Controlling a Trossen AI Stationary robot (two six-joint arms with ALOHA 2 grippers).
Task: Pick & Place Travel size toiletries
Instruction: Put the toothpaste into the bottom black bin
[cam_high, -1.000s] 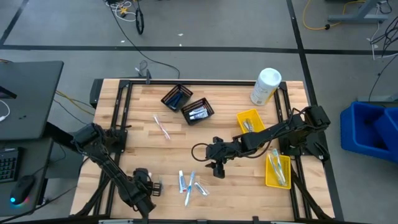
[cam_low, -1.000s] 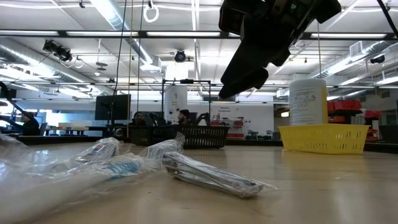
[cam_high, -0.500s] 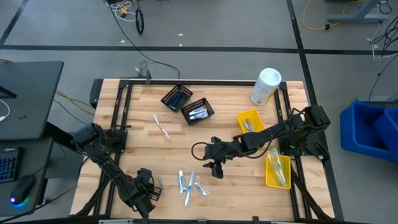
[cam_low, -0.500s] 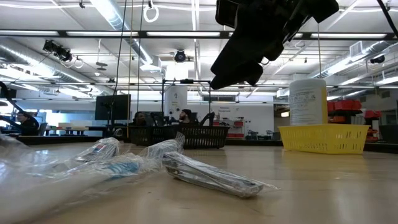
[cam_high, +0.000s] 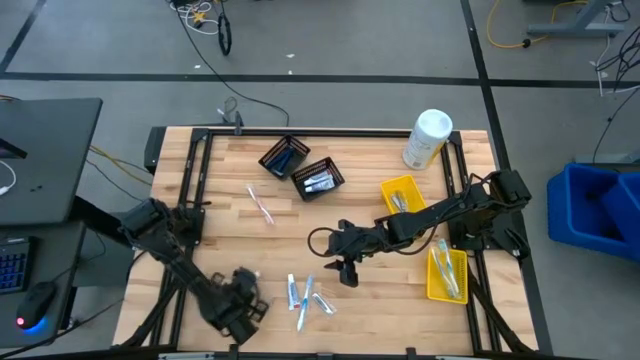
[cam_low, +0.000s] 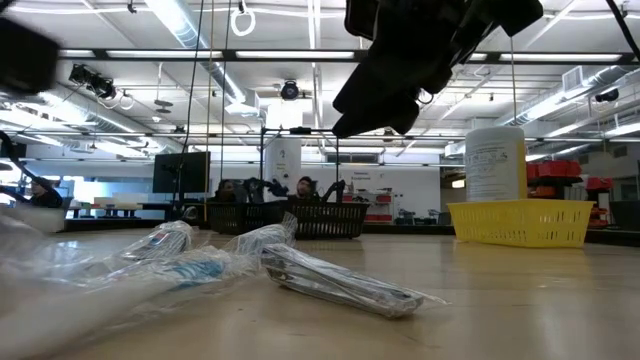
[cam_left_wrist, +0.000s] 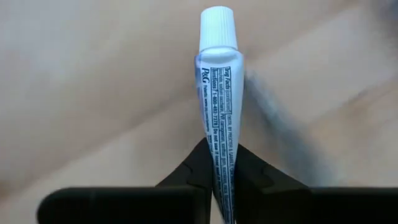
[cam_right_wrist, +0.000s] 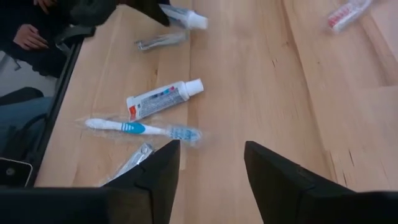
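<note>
Left hand (cam_left_wrist: 219, 186) pinches toothpaste tube (cam_left_wrist: 217, 93) above table's front edge; right hand (cam_right_wrist: 208, 162) hovers mid-table, fingers apart

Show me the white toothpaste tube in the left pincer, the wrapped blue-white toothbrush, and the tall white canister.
White toothpaste tube (cam_left_wrist: 219, 93), left wrist view, on its printed body.
Wrapped blue-white toothbrush (cam_right_wrist: 140, 128), right wrist view, on its handle.
Tall white canister (cam_high: 428, 138), high view, on its side.

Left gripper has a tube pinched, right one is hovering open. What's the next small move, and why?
Probably carry it toward the mesh basket holding similar tubes. The left gripper is shut on a toothpaste tube near the table's front edge, so the grasp looks done. The right gripper hangs open above the wrapped toothbrush.
</note>
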